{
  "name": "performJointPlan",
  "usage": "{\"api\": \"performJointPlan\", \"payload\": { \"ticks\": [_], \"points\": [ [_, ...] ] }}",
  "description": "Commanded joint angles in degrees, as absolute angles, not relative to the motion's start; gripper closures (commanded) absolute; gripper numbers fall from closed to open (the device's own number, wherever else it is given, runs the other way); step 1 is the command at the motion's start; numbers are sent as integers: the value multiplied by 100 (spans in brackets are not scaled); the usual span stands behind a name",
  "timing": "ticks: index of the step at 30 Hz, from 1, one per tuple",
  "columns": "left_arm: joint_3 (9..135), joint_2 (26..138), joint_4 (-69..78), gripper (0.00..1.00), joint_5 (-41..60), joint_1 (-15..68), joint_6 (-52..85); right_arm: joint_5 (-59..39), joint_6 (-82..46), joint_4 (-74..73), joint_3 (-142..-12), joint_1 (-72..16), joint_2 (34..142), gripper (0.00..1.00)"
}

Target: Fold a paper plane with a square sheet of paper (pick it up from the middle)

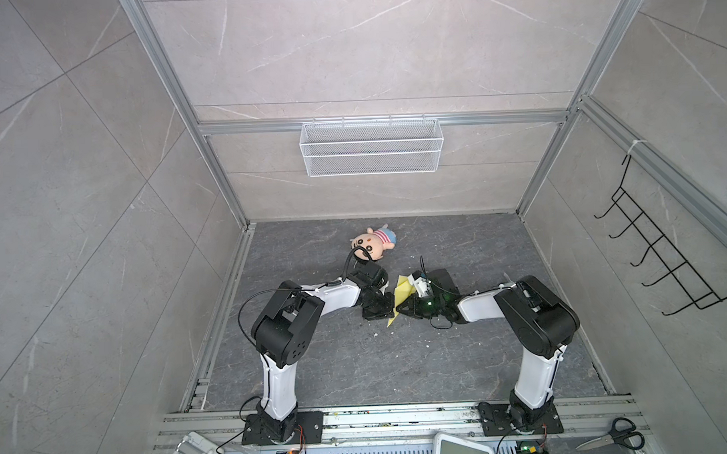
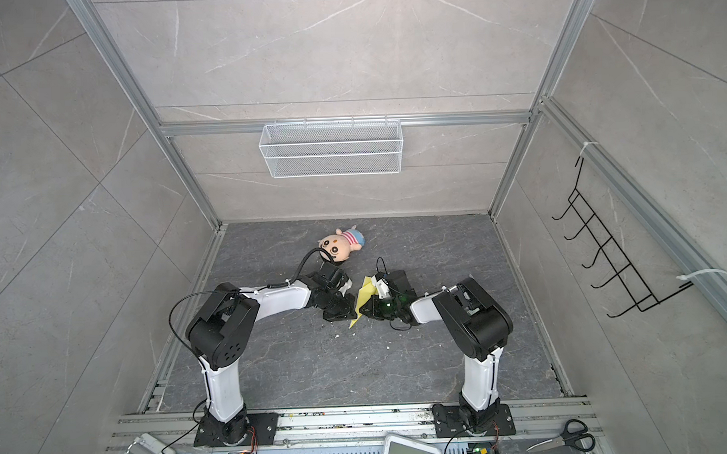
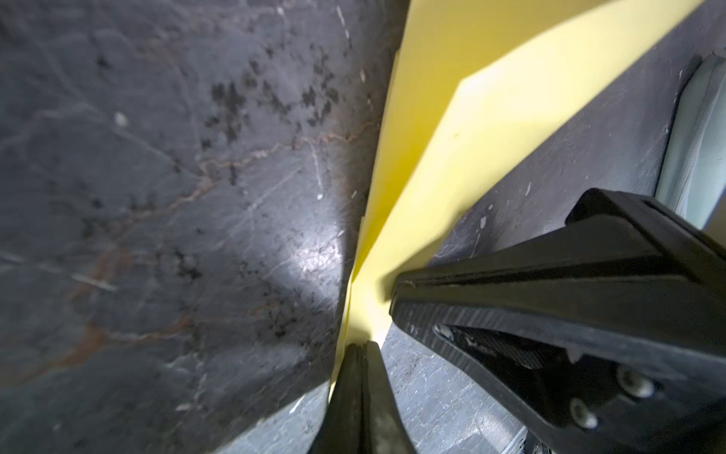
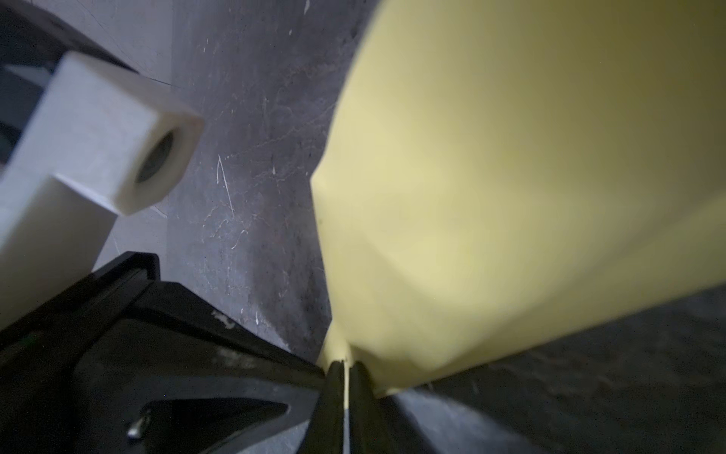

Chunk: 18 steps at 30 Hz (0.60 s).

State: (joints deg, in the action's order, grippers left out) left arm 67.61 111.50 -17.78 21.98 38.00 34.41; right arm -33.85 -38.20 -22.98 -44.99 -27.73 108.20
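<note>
The square sheet of paper (image 1: 405, 295) (image 2: 364, 296) is pale yellow and folded into a pointed paper plane shape. It stands on edge at mid-table between my two grippers, its tip toward the front. My left gripper (image 1: 386, 308) (image 2: 348, 309) meets it from the left. In the left wrist view that gripper (image 3: 361, 346) is shut, with the paper (image 3: 471, 118) fanning out from its tips. My right gripper (image 1: 401, 308) (image 2: 362, 309) comes from the right. In the right wrist view it (image 4: 345, 363) is shut on a paper (image 4: 510, 177) edge that shows between the fingers.
A plush doll (image 1: 372, 242) lies behind the left gripper. A white wire basket (image 1: 371, 146) hangs on the back wall and a black hook rack (image 1: 666, 246) on the right wall. Scissors (image 1: 614, 435) and a white device (image 1: 465, 447) sit at the front rail.
</note>
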Motion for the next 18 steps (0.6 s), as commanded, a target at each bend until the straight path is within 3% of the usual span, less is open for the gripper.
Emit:
{"api": "performJointPlan", "payload": {
  "ticks": [1,18],
  "points": [
    [6708,11300,-2447,100,1766,3788,3275,-3304,-3880,-2352,-4505,-2703,10583,89],
    [6636,11303,-2505,100,1734,3788,3214,-3130,-3693,-2230,-4746,-2201,11267,89]
  ]
}}
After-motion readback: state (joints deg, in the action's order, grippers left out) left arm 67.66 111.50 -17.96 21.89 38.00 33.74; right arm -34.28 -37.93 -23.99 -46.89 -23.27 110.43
